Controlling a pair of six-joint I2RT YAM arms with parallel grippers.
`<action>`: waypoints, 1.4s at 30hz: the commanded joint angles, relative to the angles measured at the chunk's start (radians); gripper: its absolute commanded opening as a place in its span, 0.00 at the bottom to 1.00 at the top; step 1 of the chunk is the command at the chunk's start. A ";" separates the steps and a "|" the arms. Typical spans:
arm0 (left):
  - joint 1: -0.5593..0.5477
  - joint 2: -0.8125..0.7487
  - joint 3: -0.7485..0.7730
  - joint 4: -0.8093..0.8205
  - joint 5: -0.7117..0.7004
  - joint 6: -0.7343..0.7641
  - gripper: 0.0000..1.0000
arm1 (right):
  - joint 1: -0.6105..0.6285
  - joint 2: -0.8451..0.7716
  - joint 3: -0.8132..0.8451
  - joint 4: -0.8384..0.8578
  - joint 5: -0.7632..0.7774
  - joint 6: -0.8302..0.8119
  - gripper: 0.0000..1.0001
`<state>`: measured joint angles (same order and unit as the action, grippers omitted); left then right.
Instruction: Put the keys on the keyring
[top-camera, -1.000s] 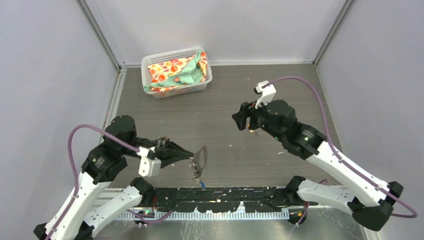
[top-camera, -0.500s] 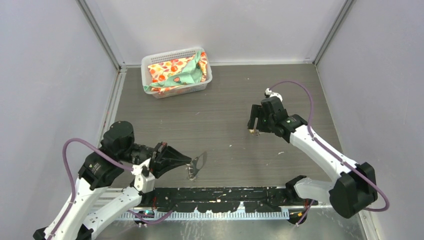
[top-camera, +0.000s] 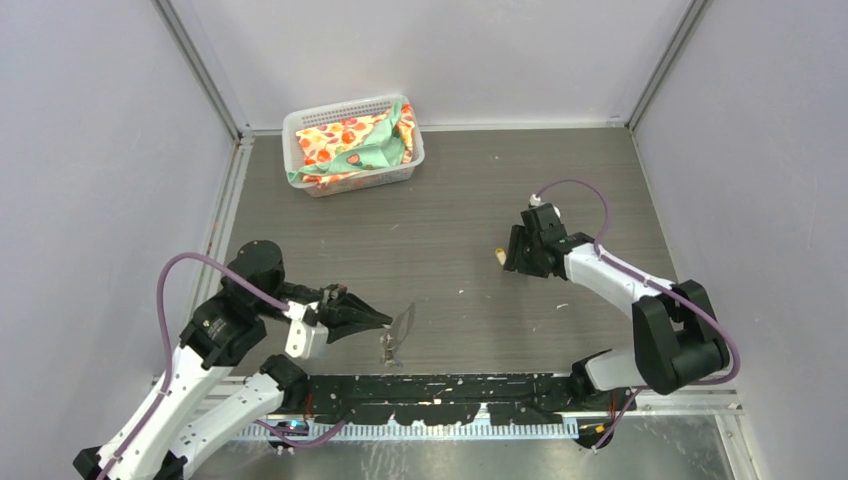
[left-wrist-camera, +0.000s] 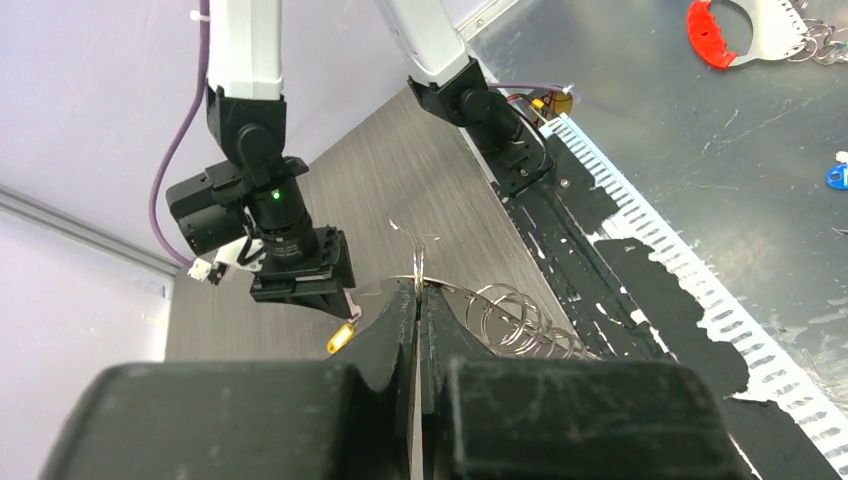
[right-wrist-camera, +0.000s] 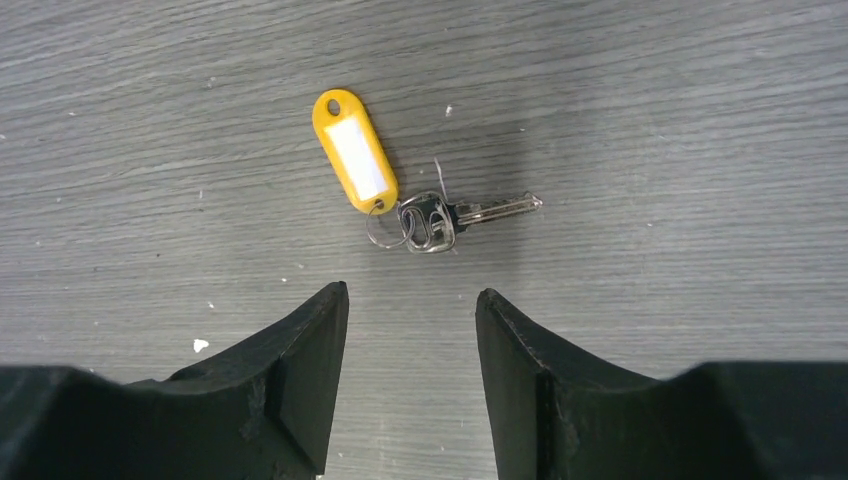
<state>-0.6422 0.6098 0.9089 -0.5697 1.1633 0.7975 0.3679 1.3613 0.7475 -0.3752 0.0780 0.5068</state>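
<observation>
Now, the grey tabletop (top-camera: 450, 200) is the widest thing here. At its far left stands a white basket (top-camera: 360, 177) with a patterned cloth (top-camera: 350, 140) inside.

The left arm (top-camera: 215, 335) reaches to the right along the near edge. The right arm (top-camera: 610, 275) stretches from the near right toward the middle of the tabletop, and its wrist is low over the surface.

The left jaws are pressed fully together on the keyring (top-camera: 403, 322). They hold this pale flat metal piece by one edge, near the front edge of the tabletop. In the left wrist view the piece shows edge-on between the two fingers, and some thin wire rings (left-wrist-camera: 510, 320) sit just beside it.

The right jaws stand partly apart with a clear gap, and there is nothing between them. They point down at the tabletop, well apart from the keyring.

The yellow key (top-camera: 497, 255) lies flat on the tabletop just beyond the tips of the right jaws, not touching them. It has a yellow tag (right-wrist-camera: 355, 165) with a white label. A small ring joins the tag to a silver key, and the blade of this key points to the right in the right wrist view.

A small blue piece (left-wrist-camera: 838, 177) shows on the bare metal ledge (left-wrist-camera: 700, 150) at the edge of the left wrist view. Whether it is the other key I cannot tell
</observation>
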 joint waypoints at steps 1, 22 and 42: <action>-0.004 0.008 0.027 0.082 0.030 -0.066 0.00 | -0.004 0.059 0.007 0.099 -0.029 -0.032 0.56; -0.005 -0.010 0.023 0.126 -0.002 -0.132 0.00 | 0.017 0.172 0.179 -0.066 0.053 -0.125 0.52; -0.005 -0.018 0.042 0.126 -0.025 -0.141 0.00 | 0.061 0.342 0.296 -0.146 0.068 -0.156 0.34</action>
<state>-0.6422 0.6022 0.9123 -0.4961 1.1400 0.6659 0.4278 1.6936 1.0012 -0.4984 0.1215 0.3626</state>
